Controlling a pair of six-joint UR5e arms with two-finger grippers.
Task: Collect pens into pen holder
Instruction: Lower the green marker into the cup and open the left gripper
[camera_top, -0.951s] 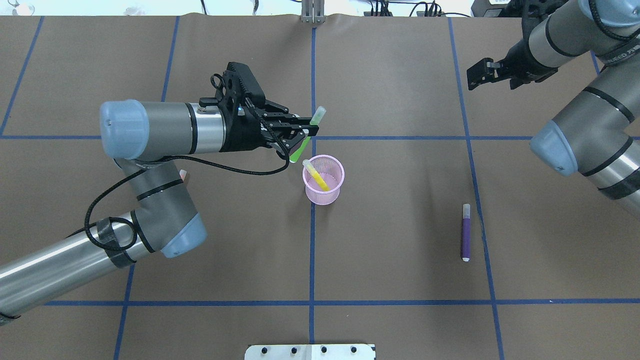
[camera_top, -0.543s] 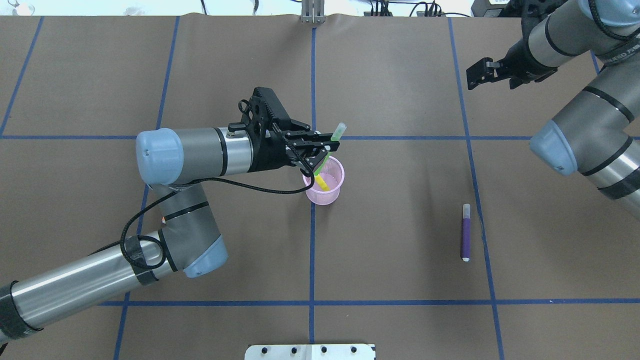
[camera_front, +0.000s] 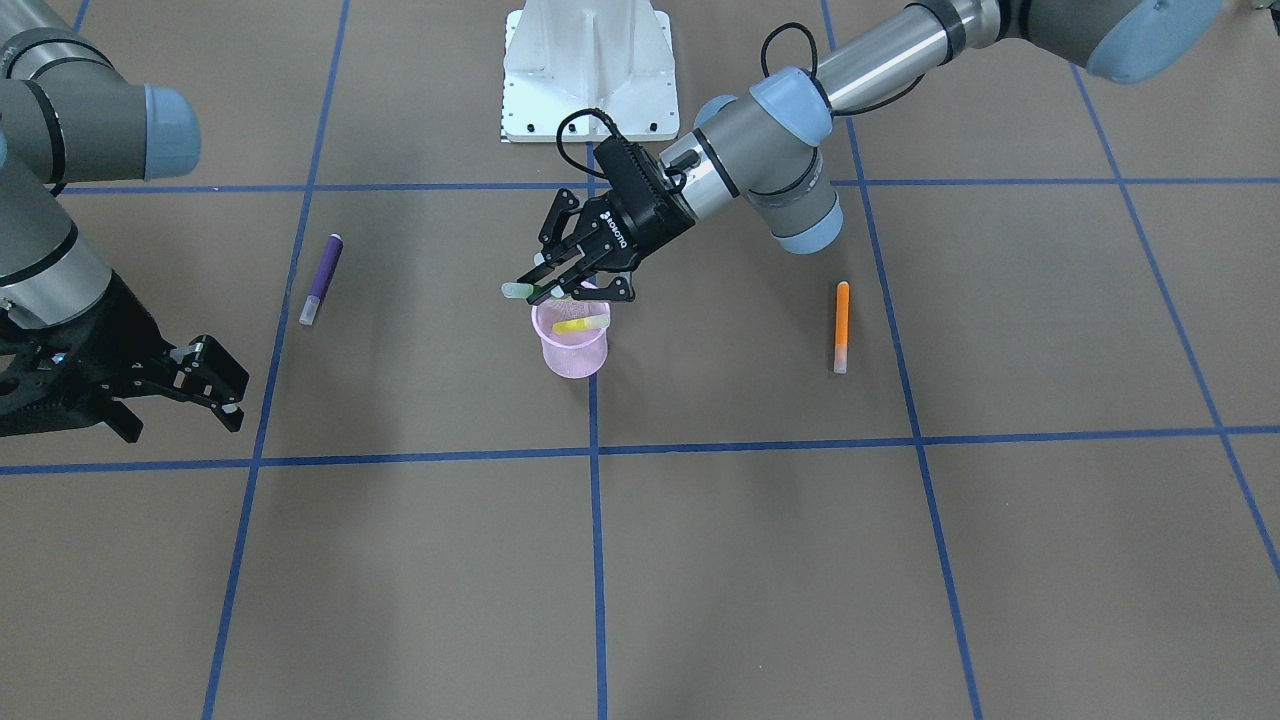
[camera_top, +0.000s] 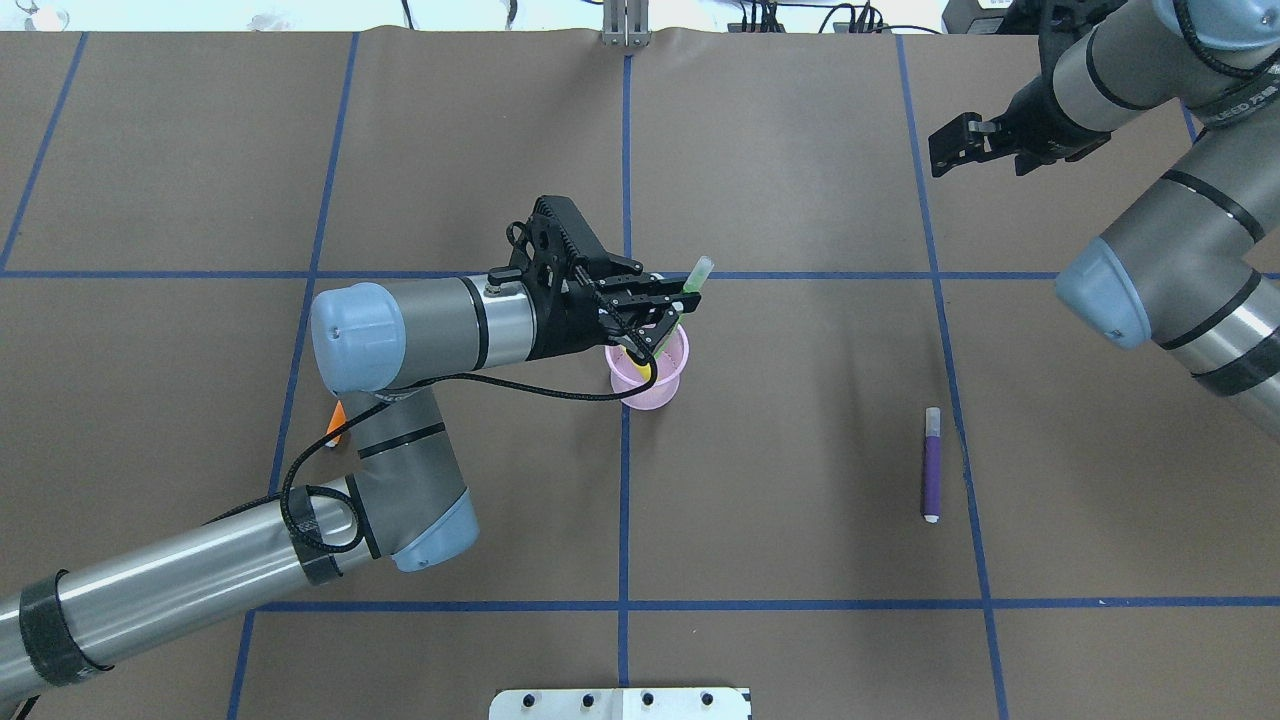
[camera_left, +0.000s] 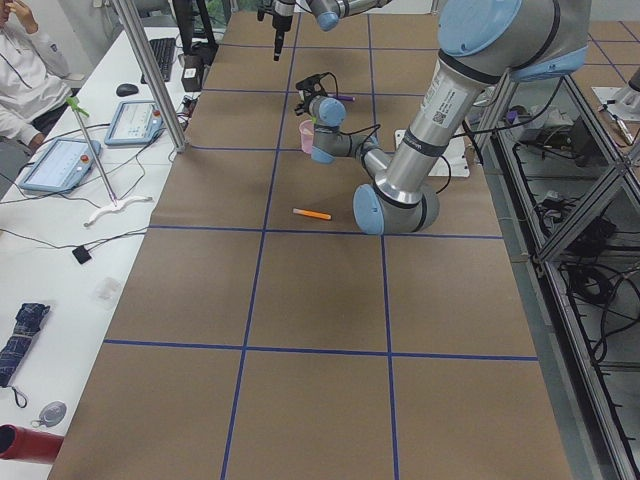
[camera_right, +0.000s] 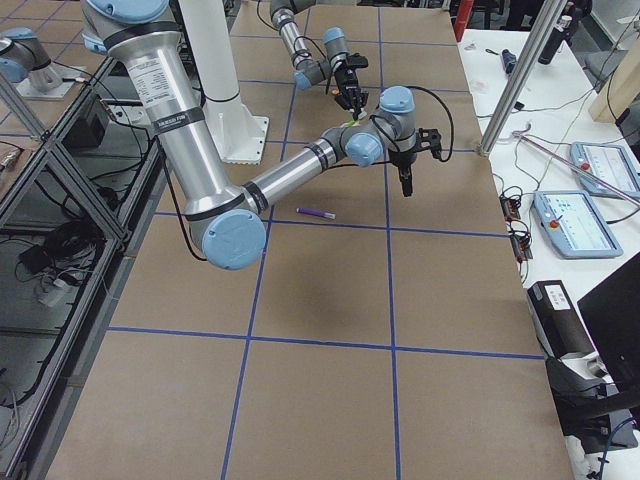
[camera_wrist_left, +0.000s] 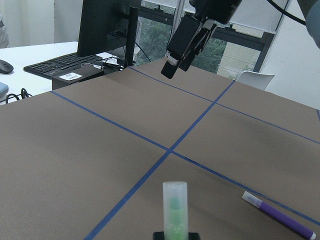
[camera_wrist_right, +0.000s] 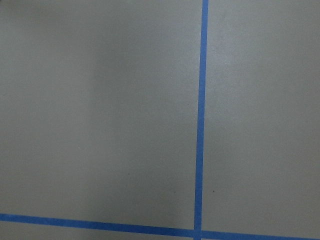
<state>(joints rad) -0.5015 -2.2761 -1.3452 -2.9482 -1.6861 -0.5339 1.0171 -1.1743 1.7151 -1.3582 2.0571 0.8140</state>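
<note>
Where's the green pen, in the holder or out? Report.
Out: the left gripper holds the green pen tilted over the pen holder, cap end up. Whether its lower tip has passed the rim, cannot tell.

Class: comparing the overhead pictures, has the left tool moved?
Yes. The left tool, gripping the green pen, crossed rightward over the vertical blue line, now above the pen holder.

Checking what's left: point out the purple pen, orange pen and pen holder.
purple pen (camera_top: 932, 475): overhead view, purple barrel.
orange pen (camera_front: 842, 315): front-facing view, orange barrel.
pen holder (camera_front: 572, 357): front-facing view, mesh wall.
</note>
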